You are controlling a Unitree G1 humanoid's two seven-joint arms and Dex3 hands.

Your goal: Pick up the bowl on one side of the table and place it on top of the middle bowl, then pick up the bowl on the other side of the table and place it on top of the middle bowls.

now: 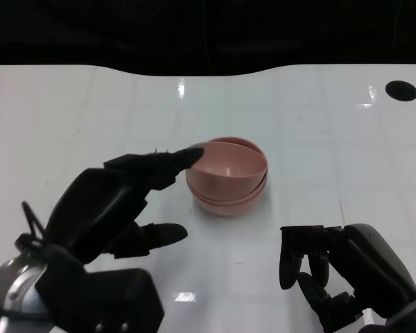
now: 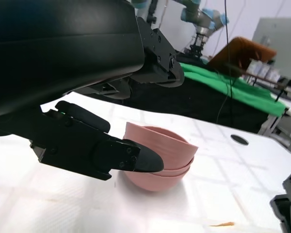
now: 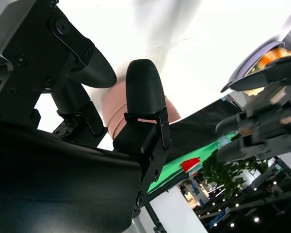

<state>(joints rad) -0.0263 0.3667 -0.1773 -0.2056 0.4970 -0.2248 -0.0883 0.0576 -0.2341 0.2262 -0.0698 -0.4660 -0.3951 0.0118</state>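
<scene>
So the pink bowls (image 1: 227, 177) are all nested into one stack sitting roughly mid-table on the white table (image 1: 319, 132), and from the left wrist cam you can count three rims (image 2: 160, 158) layered on top of each other, with the top one sitting a bit tilted. The left hand (image 1: 114, 201) is right next to the stack on its left side, fingers spread and holding nothing. One long finger (image 1: 177, 159) reaches out toward the top bowl's rim and its tip looks like it's at or just touching the near-left edge, though I honestly can't tell from the head view if there's real contact. The thumb (image 1: 163, 234) sticks out lower down, pointing at the table in front of the stack and clearly apart from it. In the left wrist view that thumb (image 2: 104, 150) overlaps the stack's side, again too close to call touching or not. The right hand (image 1: 340, 270) sits low at the near right, well apart from the bowls, fingers curled downward with nothing in them, fingertips (image 1: 288, 267) hanging some way above the table. The right wrist cam shows its fingers (image 3: 144, 97) with the pink stack (image 3: 117, 109) peeking out behind them in the distance. There's a dark round hole (image 1: 401, 90) in the tabletop far right.
</scene>
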